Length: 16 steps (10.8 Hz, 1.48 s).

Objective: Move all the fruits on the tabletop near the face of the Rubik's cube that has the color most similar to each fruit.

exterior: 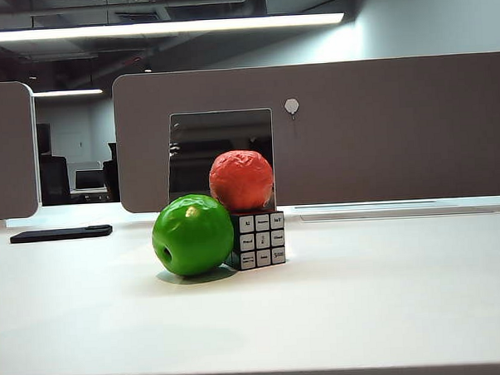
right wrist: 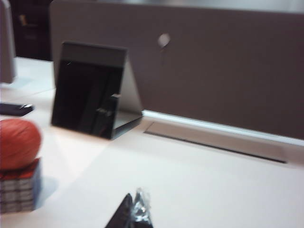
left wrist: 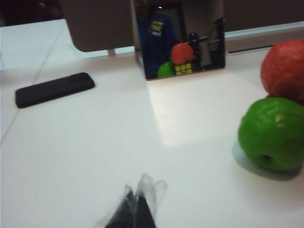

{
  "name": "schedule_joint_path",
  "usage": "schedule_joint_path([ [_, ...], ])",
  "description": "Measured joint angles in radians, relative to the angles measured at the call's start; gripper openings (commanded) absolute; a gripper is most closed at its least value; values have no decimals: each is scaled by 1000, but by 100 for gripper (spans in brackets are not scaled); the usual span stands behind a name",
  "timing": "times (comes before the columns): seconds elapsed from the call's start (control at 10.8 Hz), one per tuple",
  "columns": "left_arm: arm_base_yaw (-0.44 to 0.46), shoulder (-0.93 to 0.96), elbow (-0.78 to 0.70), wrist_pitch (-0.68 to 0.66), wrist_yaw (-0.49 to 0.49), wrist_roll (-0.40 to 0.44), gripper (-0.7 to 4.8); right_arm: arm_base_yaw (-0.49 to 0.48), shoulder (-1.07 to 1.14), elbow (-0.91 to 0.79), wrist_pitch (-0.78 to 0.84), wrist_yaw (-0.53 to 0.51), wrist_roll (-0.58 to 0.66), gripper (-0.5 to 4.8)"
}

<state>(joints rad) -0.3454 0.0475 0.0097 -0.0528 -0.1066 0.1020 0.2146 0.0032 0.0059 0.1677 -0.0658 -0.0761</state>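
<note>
White tabletop (exterior: 388, 298) — apple (exterior: 192, 235), Rubik's cube (exterior: 261, 240), phone (exterior: 61, 234), mirror (exterior: 219, 143)

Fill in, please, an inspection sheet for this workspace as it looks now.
Surface: plain white tabletop, smooth.
Job's things: glossy green apple beside the small black-edged Rubik's cube; wrinkled orange-red fruit rests on the cube.
Clutter: flat black phone; standing mirror.
Grippers: left claw shut, empty, short of the apple; right claw shut, empty, off to the cube's side.
Cables: nothing seen.
Surroundings: grey-brown partition, ceiling light strip.
</note>
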Motion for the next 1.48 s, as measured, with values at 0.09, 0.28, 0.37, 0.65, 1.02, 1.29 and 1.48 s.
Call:
schedule_joint_path([
  [0.09, 0, 0, 0, 7, -5, 8, -6, -13, 0, 0, 4, 2, 0, -1],
  [0.28, 0, -1, 0, 23, -10, 33, -6, -49, 0, 0, 6, 0, 0, -1],
  [0.37, 0, -1, 0, 28, -10, 44, -6, -94, 0, 0, 6, -19, 0, -1],
  [0.65, 1, -1, 0, 79, -189, 84, -6, -289, 0, 0, 27, -246, 46, -1],
  [1.02, 385, -1, 0, 120, 315, -78, -5, -289, 0, 0, 26, -249, 61, -1],
  [1.29, 385, -1, 0, 129, 415, -95, -6, -289, 0, 0, 26, -249, 79, -1],
  [1.48, 385, -1, 0, 182, 340, -96, -6, -289, 0, 0, 25, -175, 97, -1],
])
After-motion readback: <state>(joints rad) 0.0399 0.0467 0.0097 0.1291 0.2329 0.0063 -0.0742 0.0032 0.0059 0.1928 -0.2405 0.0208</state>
